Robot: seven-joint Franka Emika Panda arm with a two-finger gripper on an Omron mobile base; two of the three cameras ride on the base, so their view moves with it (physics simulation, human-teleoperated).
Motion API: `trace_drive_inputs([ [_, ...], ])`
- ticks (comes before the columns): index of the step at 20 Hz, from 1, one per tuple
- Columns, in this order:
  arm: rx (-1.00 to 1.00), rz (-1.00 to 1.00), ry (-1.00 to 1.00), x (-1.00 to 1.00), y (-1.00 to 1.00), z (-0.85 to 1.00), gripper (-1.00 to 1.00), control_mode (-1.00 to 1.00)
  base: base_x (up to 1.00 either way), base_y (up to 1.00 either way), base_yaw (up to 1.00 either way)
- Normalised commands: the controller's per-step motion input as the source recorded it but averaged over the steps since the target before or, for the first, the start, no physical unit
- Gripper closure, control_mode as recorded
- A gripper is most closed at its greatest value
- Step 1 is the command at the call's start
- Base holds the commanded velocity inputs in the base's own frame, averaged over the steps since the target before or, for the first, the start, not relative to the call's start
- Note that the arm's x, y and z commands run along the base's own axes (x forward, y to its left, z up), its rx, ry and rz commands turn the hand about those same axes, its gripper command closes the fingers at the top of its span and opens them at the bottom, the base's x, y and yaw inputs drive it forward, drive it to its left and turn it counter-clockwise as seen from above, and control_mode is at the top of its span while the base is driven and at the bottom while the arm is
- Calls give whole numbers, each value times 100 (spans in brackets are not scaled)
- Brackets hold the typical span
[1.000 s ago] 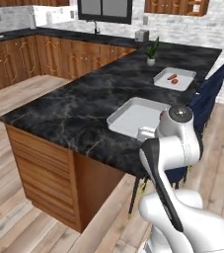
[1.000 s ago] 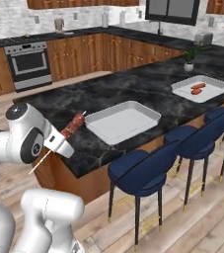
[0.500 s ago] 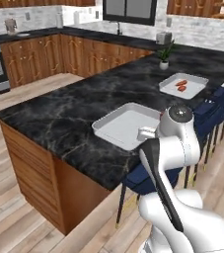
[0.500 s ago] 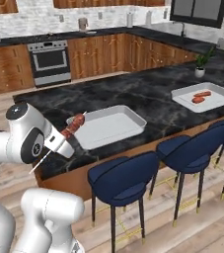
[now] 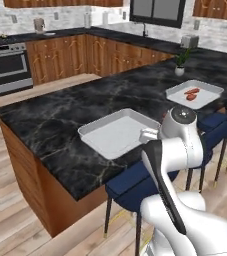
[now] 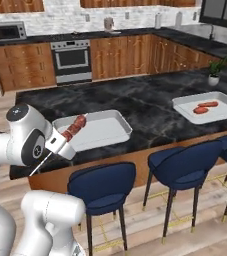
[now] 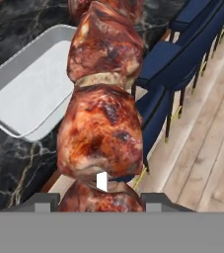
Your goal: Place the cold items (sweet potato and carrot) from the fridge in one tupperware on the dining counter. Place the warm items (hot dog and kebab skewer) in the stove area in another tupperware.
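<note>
The gripper (image 7: 97, 200) is clamped on a kebab skewer (image 7: 103, 104), chunks of browned meat rising between its dark fingertips (image 7: 40, 201). From the right base view, the kebab skewer (image 6: 73, 127) is held tilted in the air at the near edge of an empty grey tupperware (image 6: 110, 131) on the dark marble dining counter (image 6: 150, 107). A second tupperware (image 6: 220, 102) farther along holds two reddish items (image 6: 205, 107). Blue stools (image 6: 102, 185) line the counter.
</note>
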Motion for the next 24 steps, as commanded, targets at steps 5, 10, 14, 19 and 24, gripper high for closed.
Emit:
trace_drive_inputs([
  [5,0,0,0,0,0,0,100,100,13,-58,36],
  [10,0,0,0,0,0,0,100,100,14,-57,40],
  [14,0,0,0,0,0,0,100,100,18,-54,44],
  [19,0,0,0,0,0,0,100,100,35,-48,41],
  [24,0,0,0,0,0,0,100,100,52,-43,35],
])
